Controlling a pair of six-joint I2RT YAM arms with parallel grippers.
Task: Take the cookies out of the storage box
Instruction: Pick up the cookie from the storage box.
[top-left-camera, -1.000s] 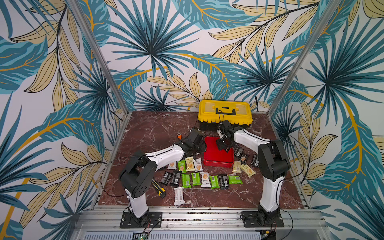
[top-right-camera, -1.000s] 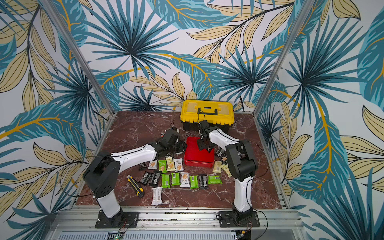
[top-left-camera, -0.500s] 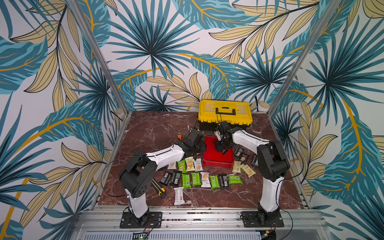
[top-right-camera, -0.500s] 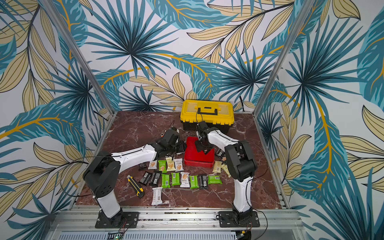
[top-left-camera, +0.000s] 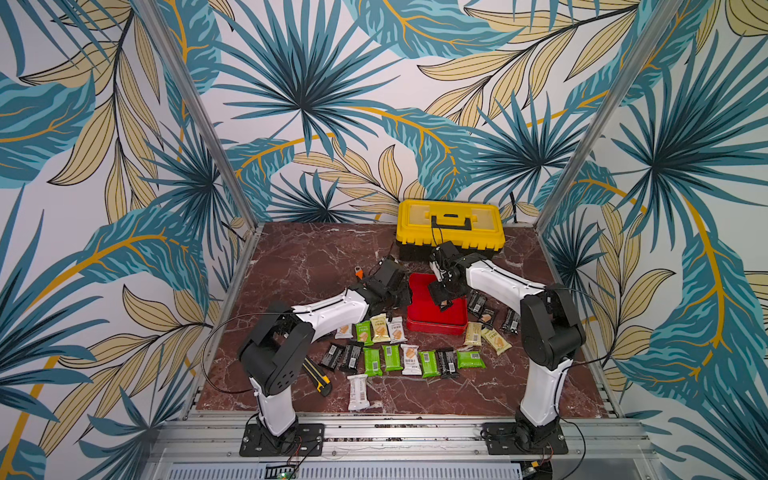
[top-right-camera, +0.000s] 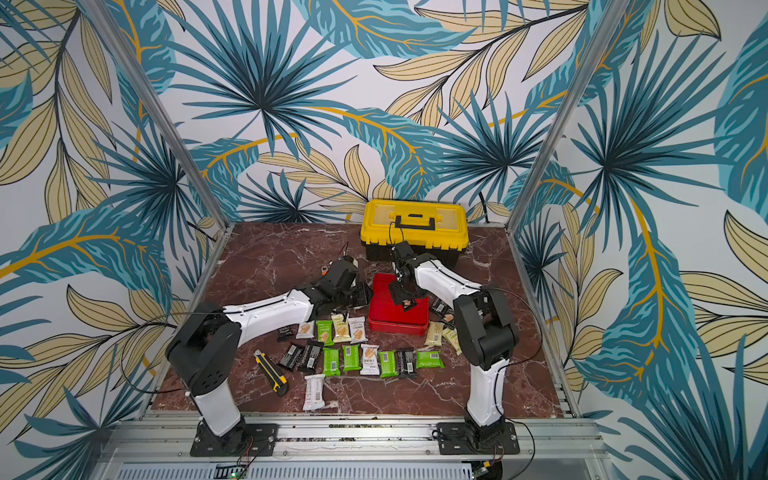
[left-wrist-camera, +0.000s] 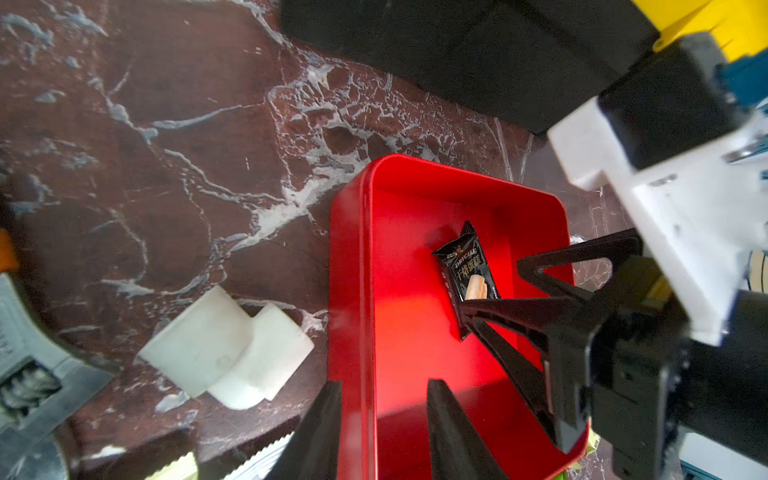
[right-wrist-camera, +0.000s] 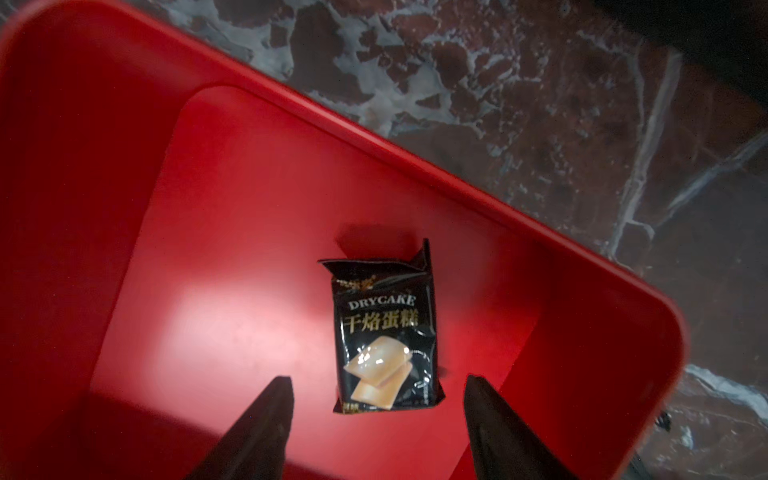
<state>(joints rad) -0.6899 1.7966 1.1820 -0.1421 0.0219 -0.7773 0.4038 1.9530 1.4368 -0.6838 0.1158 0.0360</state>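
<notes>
While one black packet (right-wrist-camera: 384, 332) lies in the storage box (right-wrist-camera: 249, 187), we log last pick.
Right gripper (right-wrist-camera: 378, 379) wide over it: lower, close. Left gripper (left-wrist-camera: 384, 381), 9 o'clock wall: grip unclear.

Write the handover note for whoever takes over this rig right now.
Left tool: open, astride a wall of the storage box, holding nothing.
Right tool: open, jaws either side of the black cookie packet, not closed on it.
Done: the other cookies lie on the table in front of and beside the box.
Left: that one packet is the only one seen inside; grasp it and lift it out.
</notes>
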